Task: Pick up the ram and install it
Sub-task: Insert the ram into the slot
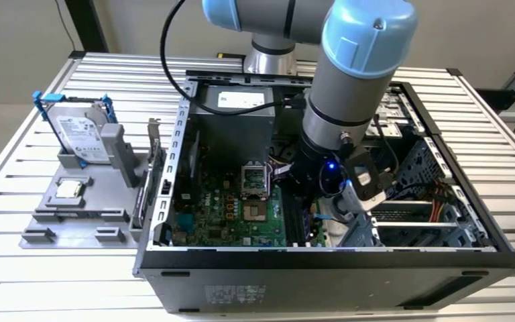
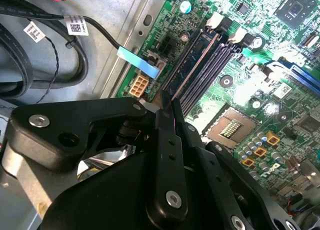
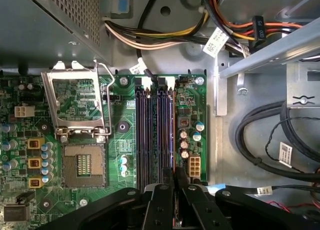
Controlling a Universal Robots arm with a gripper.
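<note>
Install step in hand, judging by the position: pickup done, arm reaching down inside the case (image 1: 329, 268) on the tabletop (image 1: 61, 282), right of centre in the exterior view. Claw (image 2: 167, 97) closed on the near end of the ram (image 2: 195, 65), fingers pinched flat against its thin edge at mid-frame in the second wrist view. Ram lying along the outermost of the slots (image 3: 152, 130), nearest the board's edge, running toward the upper right of that frame. Hard to tell whether fully seated or only resting in the slot mouth. Far-end white latches look open. Socket (image 3: 82, 162) just beside the slots, lower left of the first wrist view. Next move likely calls for straight, even downward pressure, stick kept square to the slot.
</note>
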